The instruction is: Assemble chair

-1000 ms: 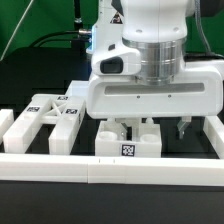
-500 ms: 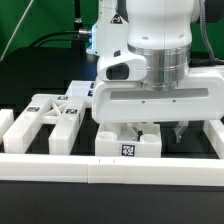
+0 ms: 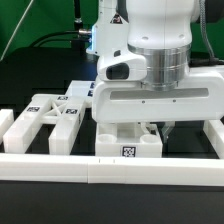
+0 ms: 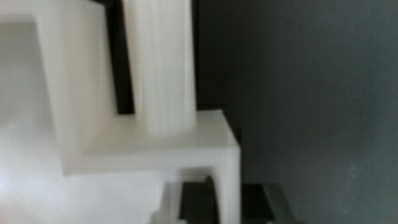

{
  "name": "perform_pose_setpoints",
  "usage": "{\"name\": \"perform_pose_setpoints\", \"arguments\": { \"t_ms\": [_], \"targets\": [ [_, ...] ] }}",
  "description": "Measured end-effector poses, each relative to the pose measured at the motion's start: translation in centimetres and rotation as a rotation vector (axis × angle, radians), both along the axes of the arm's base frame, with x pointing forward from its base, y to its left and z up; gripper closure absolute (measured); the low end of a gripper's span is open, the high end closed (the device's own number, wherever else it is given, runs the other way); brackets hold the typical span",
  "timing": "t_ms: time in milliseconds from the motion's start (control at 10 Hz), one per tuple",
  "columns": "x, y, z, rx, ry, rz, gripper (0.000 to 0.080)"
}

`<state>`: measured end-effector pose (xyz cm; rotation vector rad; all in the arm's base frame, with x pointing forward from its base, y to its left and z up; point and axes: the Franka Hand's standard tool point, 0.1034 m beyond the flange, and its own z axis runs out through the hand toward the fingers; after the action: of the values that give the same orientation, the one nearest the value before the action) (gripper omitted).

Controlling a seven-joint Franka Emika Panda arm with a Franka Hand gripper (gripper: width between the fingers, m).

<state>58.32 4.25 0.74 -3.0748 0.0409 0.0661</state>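
Hanging low over the chunky matte white chair block (image 3: 128,143), tag on its front face, my gripper (image 3: 150,124) has its jaws pinched together. The block sits just behind the front border bar (image 3: 50,166). Ladder-like frames (image 3: 45,112) lie at the exterior view's left, with dark table (image 3: 86,140) between.

Border bar (image 3: 60,166) and ladder-like frames (image 3: 45,115) hem the tagged block (image 3: 128,146) — gaps narrow.

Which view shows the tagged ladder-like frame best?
The exterior view: the ladder-like frame lies at the exterior view's left, rungs and three tags plain. The wrist view shows only close, blurred white pieces; no tag visible there.
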Motion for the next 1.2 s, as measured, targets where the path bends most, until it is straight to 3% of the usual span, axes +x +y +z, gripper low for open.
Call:
{"name": "perform_pose_setpoints", "arguments": {
  "t_ms": [200,800,1200],
  "targets": [
    [0.0,0.1,0.0,0.000,0.000,0.001,0.0769],
    [2.5,5.5,0.1,0.007,0.028,0.084,0.0768],
    [3.0,6.9,0.6,0.012,0.060,0.094,0.0768]
  ]
}}
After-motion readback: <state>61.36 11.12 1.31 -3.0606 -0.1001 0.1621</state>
